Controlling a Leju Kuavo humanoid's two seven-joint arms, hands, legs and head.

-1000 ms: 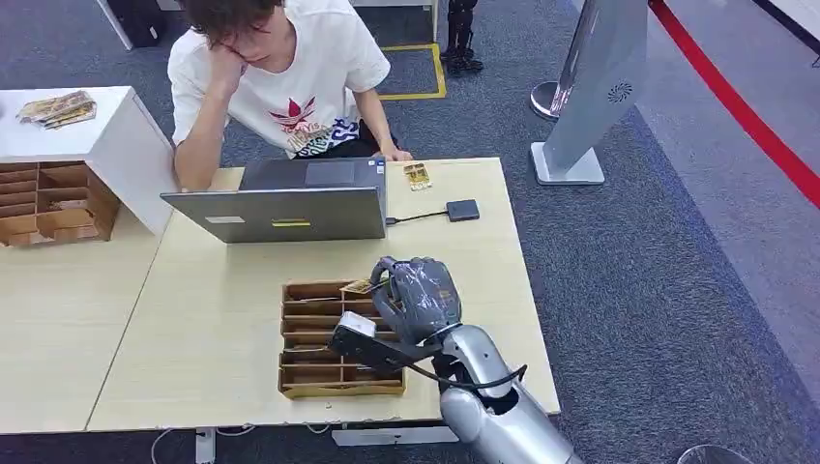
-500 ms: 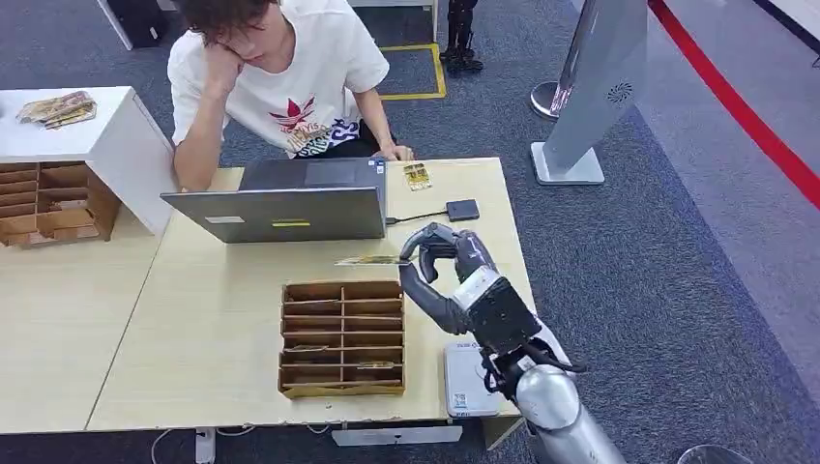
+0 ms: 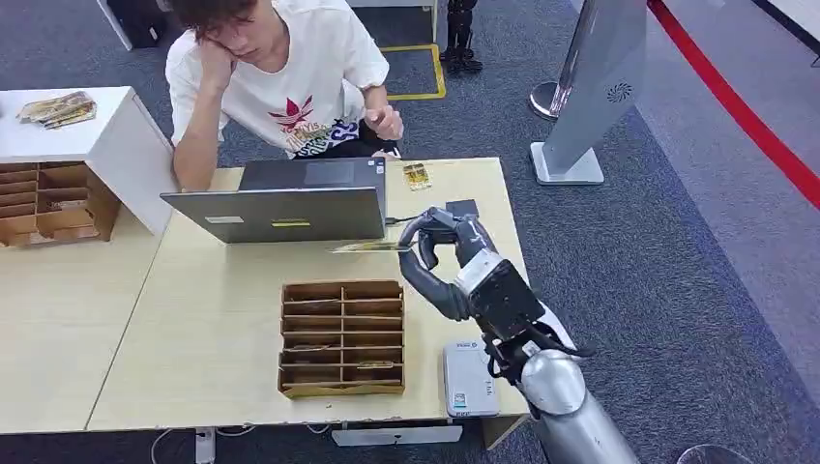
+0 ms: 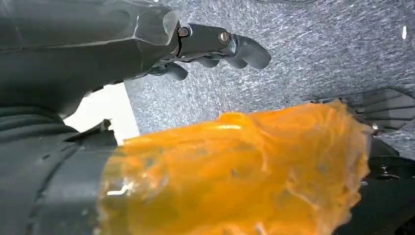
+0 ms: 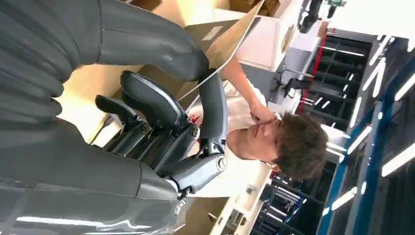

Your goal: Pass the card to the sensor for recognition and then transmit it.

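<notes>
The right hand (image 3: 440, 253), pinching the card (image 3: 370, 247), has carried it farther toward the black sensor (image 3: 462, 209); recognition looks imminent.

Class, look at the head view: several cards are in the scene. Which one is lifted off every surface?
The card pinched by the right robot hand, held in the air beside the laptop. The card near the table's far edge lies flat on the wood.

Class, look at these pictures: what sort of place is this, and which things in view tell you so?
Probably an indoor demo or test hall: grey carpet with yellow floor marking, a standing kiosk, and a desk with a laptop.
</notes>
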